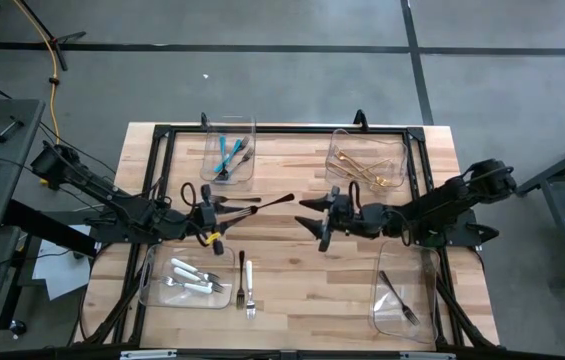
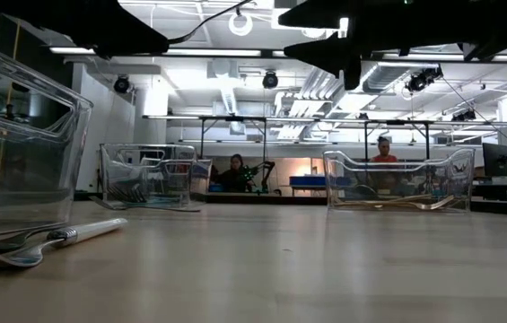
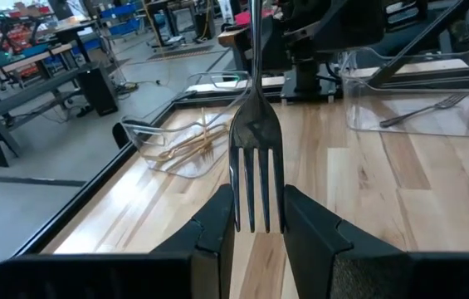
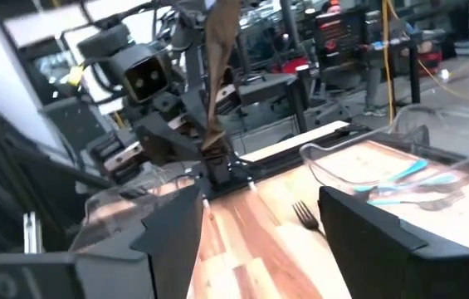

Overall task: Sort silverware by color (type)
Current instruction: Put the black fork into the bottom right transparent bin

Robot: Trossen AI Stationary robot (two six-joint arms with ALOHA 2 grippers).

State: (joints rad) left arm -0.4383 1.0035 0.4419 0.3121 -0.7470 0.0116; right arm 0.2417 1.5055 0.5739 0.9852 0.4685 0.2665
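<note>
No text, label, brand, number or sign can be read in any of the views: the clear bins, the silverware, the arms and the wooden table carry no legible marking, and the equipment and fittings in the room behind show nothing that can be made out as writing.

fork (image 3: 255,158) handle runs off the frame's edge; gold cutlery (image 3: 188,148) blurred behind clear plastic
</note>
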